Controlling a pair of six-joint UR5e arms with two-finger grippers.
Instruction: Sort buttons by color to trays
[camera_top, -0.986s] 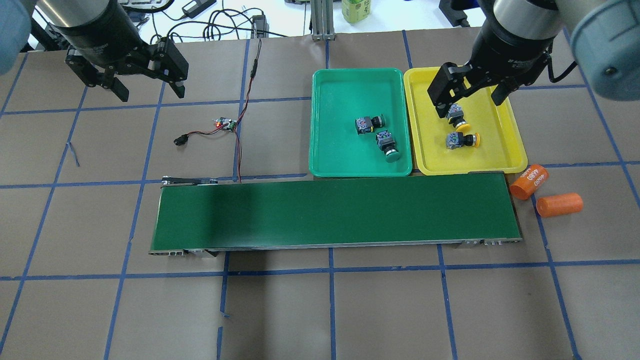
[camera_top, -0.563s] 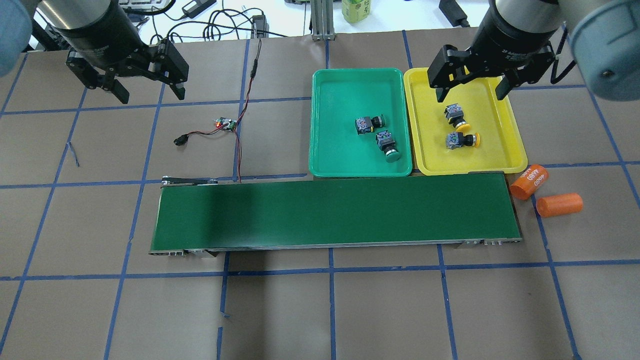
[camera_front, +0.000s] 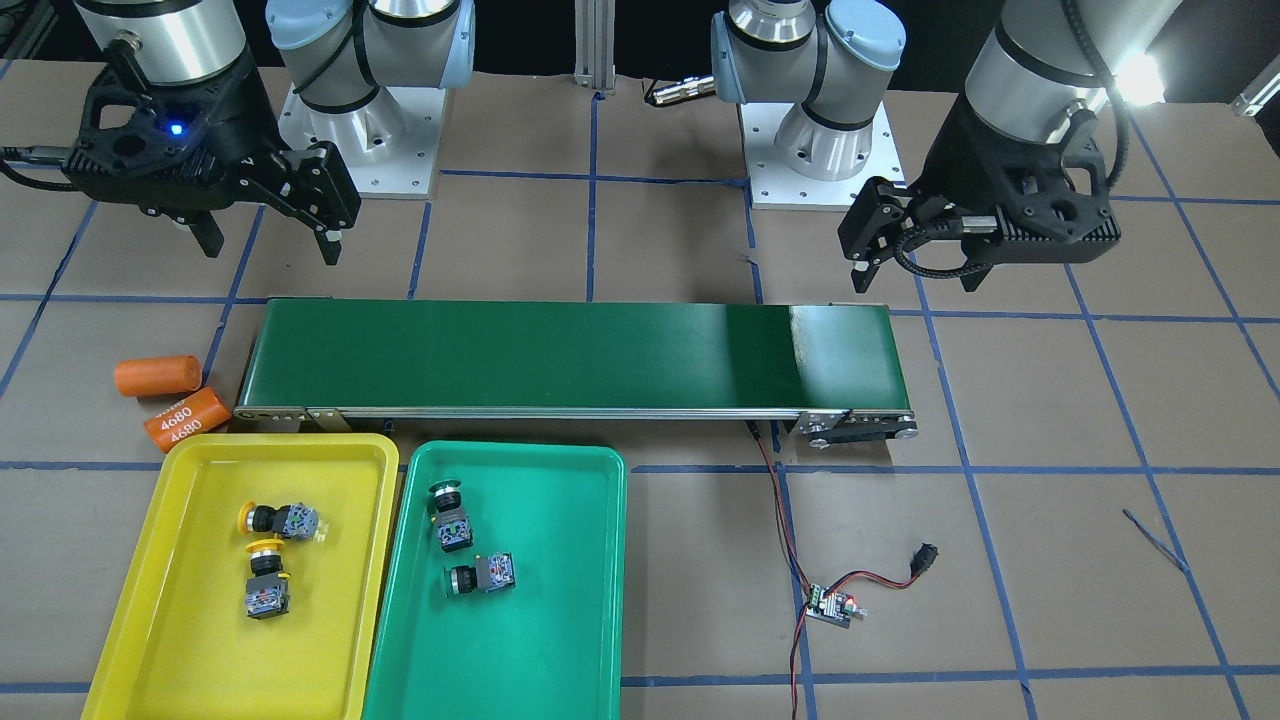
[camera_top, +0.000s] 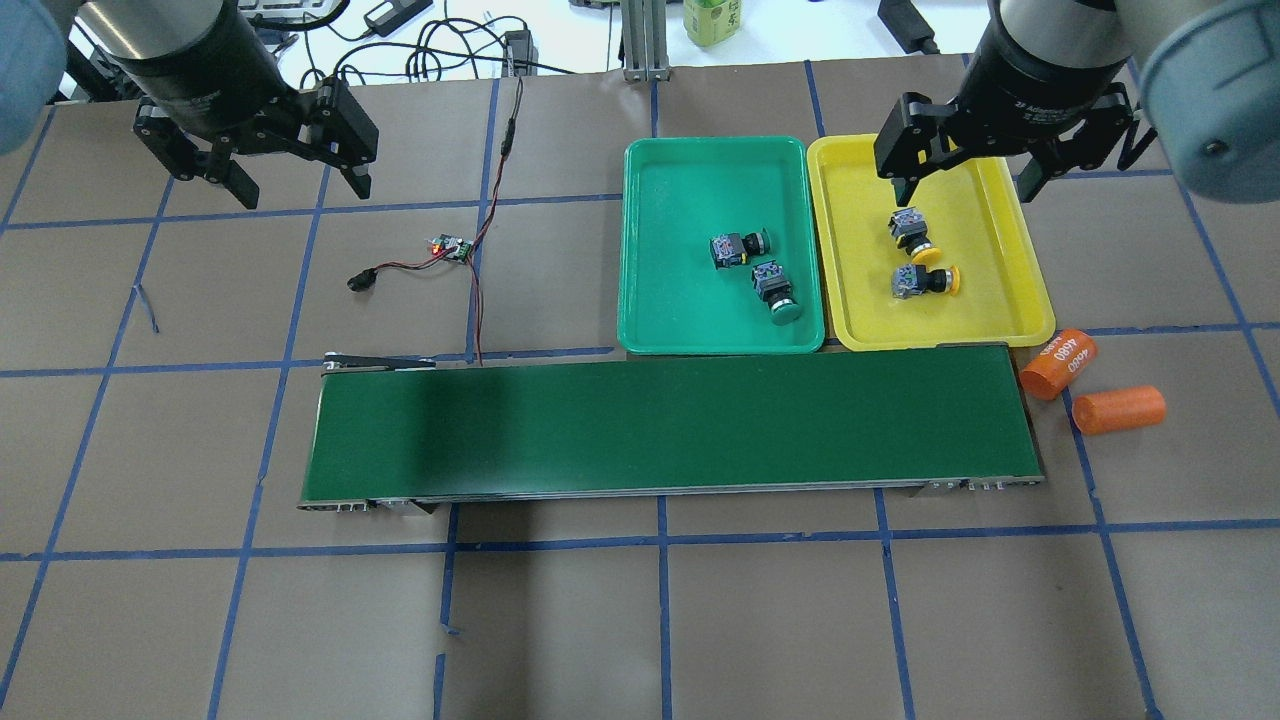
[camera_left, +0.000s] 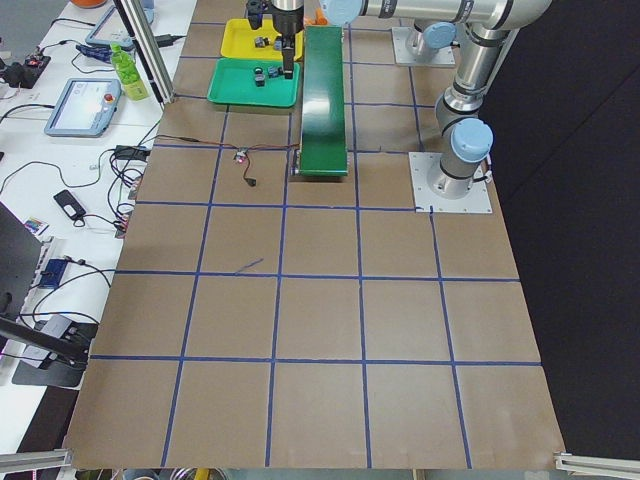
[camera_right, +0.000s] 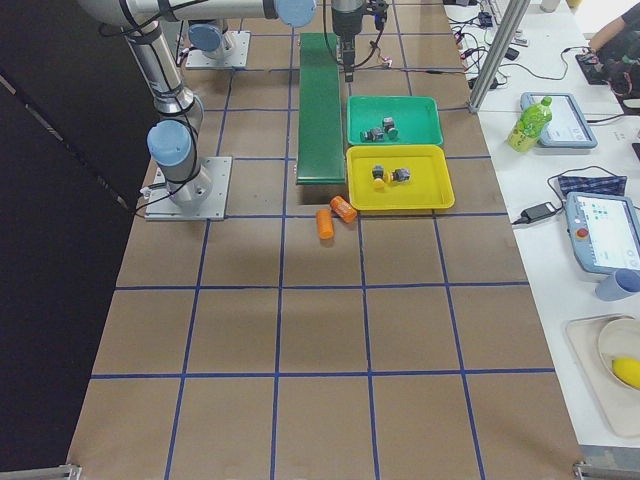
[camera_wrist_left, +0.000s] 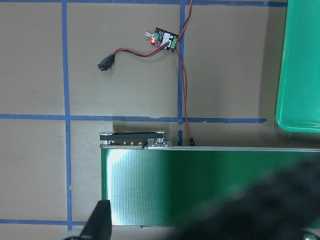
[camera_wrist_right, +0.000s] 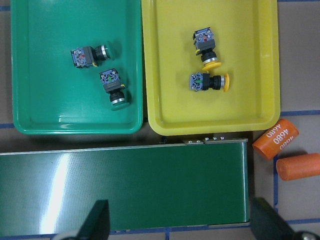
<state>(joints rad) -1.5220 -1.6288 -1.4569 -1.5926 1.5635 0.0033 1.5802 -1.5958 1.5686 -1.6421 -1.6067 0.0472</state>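
Overhead exterior view showed both green buttons (camera_top: 738, 247) lying in the green tray (camera_top: 680, 180) and both yellow buttons (camera_top: 925, 281) in the yellow tray (camera_top: 990, 250) beside it, upper right of the frame. Right pincer (camera_top: 965, 192) stood open and empty there; left pincer (camera_top: 302, 190) was open too, at upper left.

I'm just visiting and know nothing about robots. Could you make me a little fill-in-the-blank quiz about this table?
1. The yellow tray holds ____ yellow-capped buttons.
2. The green tray holds two more buttons, their caps ____.
3. Two ____ cylinders lie on the table past the belt's end.
4. The left arm's fingers and the right arm's fingers are both ____ and hold nothing.

Missing words: two; green; orange; open.
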